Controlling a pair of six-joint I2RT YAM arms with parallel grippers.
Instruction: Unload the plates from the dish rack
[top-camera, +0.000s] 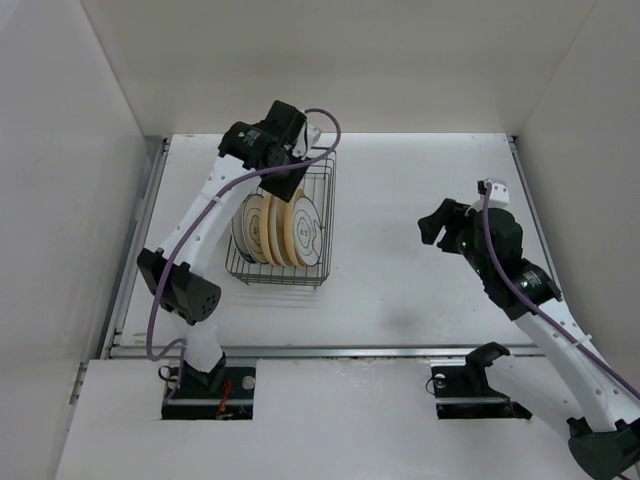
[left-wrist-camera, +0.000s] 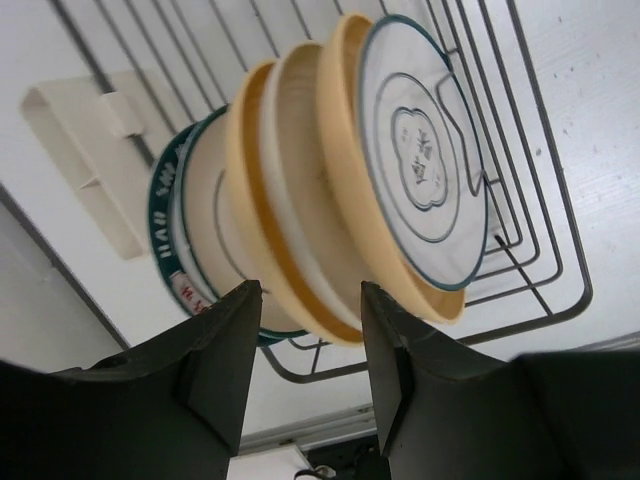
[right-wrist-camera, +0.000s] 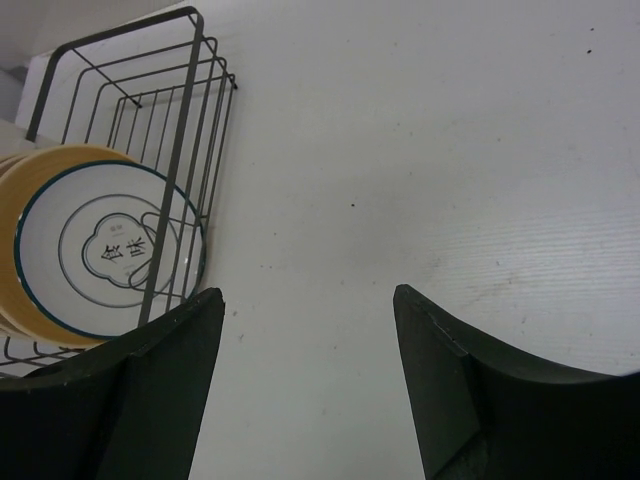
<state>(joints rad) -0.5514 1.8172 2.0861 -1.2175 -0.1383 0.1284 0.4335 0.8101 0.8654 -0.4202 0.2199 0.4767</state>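
The dish rack (top-camera: 322, 190) is a dark wire basket left of the table's middle. Several plates (top-camera: 280, 228) stand on edge in it, some yellow-tan, some white with a centre drawing. My left gripper (top-camera: 300, 162) hovers over the rack's far end. In the left wrist view it (left-wrist-camera: 308, 300) is open, and the rims of the yellow plates (left-wrist-camera: 300, 250) sit just between and beyond its fingertips, not clamped. The white plate (left-wrist-camera: 425, 160) faces outward at the right of the stack. My right gripper (top-camera: 432, 222) is open and empty over the bare table, right of the rack.
A cream plastic clip (left-wrist-camera: 85, 150) hangs on the rack's side. The right wrist view shows the rack (right-wrist-camera: 190, 90) and the white plate (right-wrist-camera: 100, 250) at its left edge. White walls enclose the table on the left, back and right.
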